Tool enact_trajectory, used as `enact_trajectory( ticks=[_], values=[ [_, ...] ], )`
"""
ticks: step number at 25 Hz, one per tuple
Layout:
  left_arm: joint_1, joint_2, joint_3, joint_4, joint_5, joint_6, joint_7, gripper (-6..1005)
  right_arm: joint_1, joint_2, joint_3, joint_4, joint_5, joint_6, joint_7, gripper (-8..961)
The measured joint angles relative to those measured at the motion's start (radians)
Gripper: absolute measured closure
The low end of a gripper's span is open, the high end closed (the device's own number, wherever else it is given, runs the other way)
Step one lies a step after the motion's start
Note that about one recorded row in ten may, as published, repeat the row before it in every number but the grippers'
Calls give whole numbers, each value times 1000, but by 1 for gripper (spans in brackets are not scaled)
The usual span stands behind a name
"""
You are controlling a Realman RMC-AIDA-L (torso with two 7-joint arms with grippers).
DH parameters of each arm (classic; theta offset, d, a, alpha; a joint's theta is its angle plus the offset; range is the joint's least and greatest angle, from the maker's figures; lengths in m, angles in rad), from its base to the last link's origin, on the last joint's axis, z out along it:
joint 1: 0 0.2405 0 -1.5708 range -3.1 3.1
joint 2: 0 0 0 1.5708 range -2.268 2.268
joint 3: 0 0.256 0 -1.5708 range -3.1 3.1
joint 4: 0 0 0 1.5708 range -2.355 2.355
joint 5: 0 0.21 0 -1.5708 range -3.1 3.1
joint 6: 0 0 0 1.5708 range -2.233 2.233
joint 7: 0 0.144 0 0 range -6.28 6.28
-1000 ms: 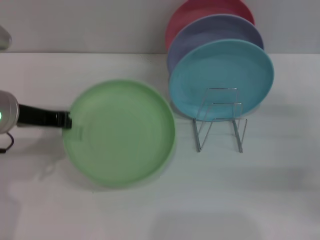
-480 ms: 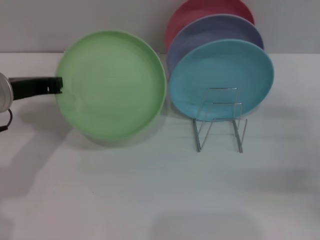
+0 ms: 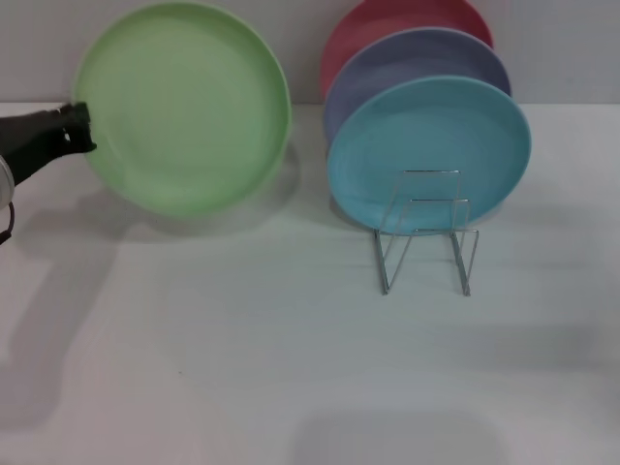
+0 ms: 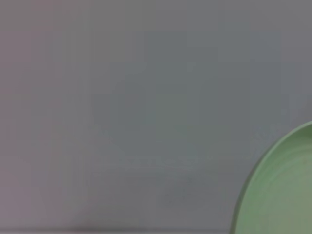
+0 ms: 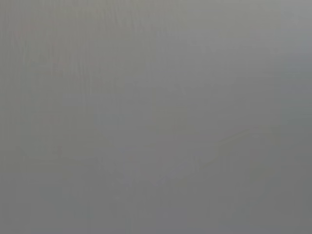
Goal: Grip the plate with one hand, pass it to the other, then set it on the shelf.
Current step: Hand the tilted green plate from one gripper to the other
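Fingers (image 3: 82, 128) of the left gripper (image 3: 77, 126) are closed on the left rim of the green plate (image 3: 184, 107), pinching its edge at the end of a slim black wrist that reaches in from the robot's left. Held by that one spot on the rim, the plate hangs clear of the surface (image 3: 291, 368), tipped up so its hollow face looks toward the head camera; its shadow lies on the white top below it. An edge grip of this kind leaves most of the rim free, which I judge is the point: the other gripper needs bare rim to take hold of during the hand-over. The left wrist view shows only a curved slice of the plate (image 4: 282, 190) against a plain wall.

Away from the fingers, across the plate and on toward the robot's right, the wire rack (image 3: 426, 232) stands upright on the surface with its front loops empty. In its rear slots three plates stand one behind the next: a turquoise plate (image 3: 426, 145) in front, a lavender plate (image 3: 417, 63) behind that, and a red plate (image 3: 387, 24) at the back. The green plate is well apart from the rack, so the placing step seems some way off.

No right gripper appears in any view; its wrist camera sees only blank grey. The hand-over has not yet happened.
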Motion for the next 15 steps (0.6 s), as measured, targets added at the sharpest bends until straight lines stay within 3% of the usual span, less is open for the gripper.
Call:
enact_trajectory(
  ticks=[8,9,11,12,13,15],
  values=[
    [21,2,206,261,7,611,14,962,5,-3,-8,1,0,1,0,195],
    [21,2,206,261,7,611,14,962,5,-3,-8,1,0,1,0,195],
    [18,2,280,340,7,789,-2,961,5,-3,-11,2,0,1,0,194],
    [18,2,280,340,7,789,-2,961,5,-3,-11,2,0,1,0,194],
    [14,1,316,390,8,878,-36,961,5,-3,-12,2,0,2,0,194],
    [11,1,336,420,9,918,-63,961,5,-3,-15,2,0,2,0,194]
  ],
)
